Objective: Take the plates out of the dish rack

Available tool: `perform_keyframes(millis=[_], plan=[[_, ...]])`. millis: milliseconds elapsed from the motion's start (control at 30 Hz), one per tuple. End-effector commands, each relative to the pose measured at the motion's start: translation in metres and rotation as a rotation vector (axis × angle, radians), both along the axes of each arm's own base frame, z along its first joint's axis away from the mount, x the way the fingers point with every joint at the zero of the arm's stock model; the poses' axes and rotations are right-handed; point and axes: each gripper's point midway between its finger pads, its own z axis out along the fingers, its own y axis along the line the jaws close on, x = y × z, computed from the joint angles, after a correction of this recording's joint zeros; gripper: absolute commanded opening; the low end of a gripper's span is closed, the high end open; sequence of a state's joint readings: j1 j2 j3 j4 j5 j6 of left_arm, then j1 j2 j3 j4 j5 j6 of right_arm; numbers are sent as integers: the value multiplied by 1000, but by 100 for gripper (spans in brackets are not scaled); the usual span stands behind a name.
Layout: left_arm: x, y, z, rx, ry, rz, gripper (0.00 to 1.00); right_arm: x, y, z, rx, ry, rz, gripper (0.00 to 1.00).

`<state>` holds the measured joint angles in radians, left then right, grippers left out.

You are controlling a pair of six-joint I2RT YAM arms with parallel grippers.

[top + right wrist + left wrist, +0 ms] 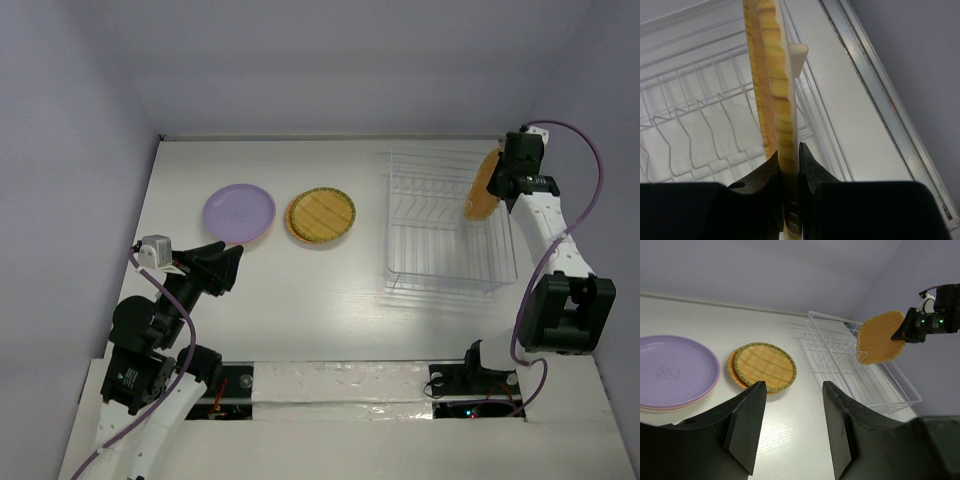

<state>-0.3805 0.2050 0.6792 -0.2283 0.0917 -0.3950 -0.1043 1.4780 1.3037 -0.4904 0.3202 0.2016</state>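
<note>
Top external view: left gripper [222, 268] hung over the table [300, 300] at 8 o'clock, jaws apart with nothing between them. My read was that it was parked clear of the drop zone while the other arm worked.

Lavender plate [238, 212] lay flat at 10 o'clock. Left wrist view showed a pink rim under it, so it was a stack. Just beside it, toward 3 o'clock, were the round woven plates [320, 216], also stacked flat. Sorting by kind kept the piles stable, in my judgement.

Dish rack [450, 225] sat at 3 o'clock, and I saw no plates in its slots.

Squarish woven plate [482, 190] was at the rack's 1 o'clock corner, up on edge and pinched by the right gripper [500, 183]. Right wrist view showed both fingers clamped on the rim with the plate running straight out from the jaws. A rim pinch made sense to me: the dividers leave only the top edge reachable, and keeping the plate vertical lets it slide out between the wires.

Orientation from above: the edge line ran roughly 1 to 7 o'clock. The woven face was turned toward 9 o'clock and leaned slightly, and the back faced 3 o'clock. I couldn't tell whether its low corner was touching the rack rim or just clear of it.
</note>
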Motion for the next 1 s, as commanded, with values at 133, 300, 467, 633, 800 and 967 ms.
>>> perform_keyframes(millis=[133, 300, 467, 633, 800, 967], plan=[[3, -3, 7, -12, -28, -8, 46, 14, 2, 95, -66, -259, 12, 0], [3, -3, 6, -12, -24, -7, 46, -2, -3, 131, -133, -322, -27, 0], [4, -3, 5, -8, -18, -6, 46, -22, 2, 165, -117, -410, -42, 0], [5, -3, 5, -9, -14, -4, 46, -44, 30, 197, -26, -525, 55, 0], [9, -3, 1, -3, 2, 3, 46, -42, 111, 195, 170, -586, 305, 0], [12, -3, -2, 1, 18, 13, 45, -33, 231, 193, 443, -607, 640, 0]])
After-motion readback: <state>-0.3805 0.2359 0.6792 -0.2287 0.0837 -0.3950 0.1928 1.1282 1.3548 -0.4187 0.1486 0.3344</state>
